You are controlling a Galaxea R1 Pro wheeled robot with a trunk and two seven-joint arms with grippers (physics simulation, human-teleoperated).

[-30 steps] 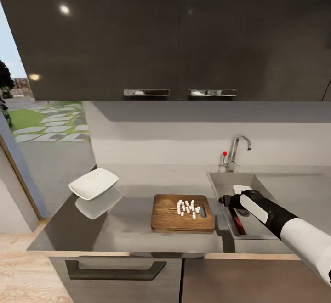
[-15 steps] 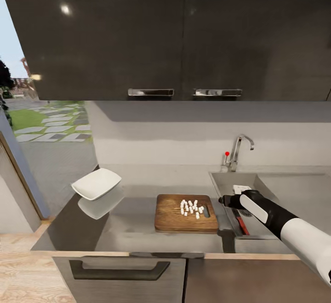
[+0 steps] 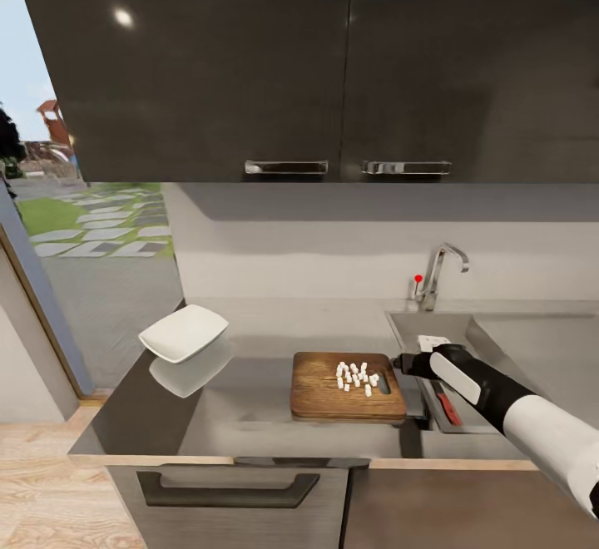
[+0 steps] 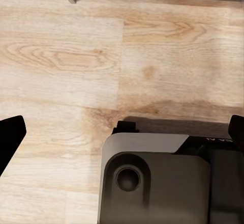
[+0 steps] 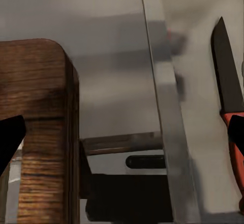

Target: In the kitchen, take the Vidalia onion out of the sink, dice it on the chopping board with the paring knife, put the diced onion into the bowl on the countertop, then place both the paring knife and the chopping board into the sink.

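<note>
Head view is showing the right gripper (image 3: 403,361) hovering with fingers spread between the chopping board (image 3: 320,387), which is carrying the diced onion (image 3: 356,378) on the countertop (image 3: 249,416), and the sink (image 3: 491,341) holding the paring knife (image 3: 447,406).

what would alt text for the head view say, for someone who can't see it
The right gripper hovers at the right end of a chopping board carrying diced onion on a grey countertop. A paring knife lies in the sink to its right; a white bowl sits far left.
</note>
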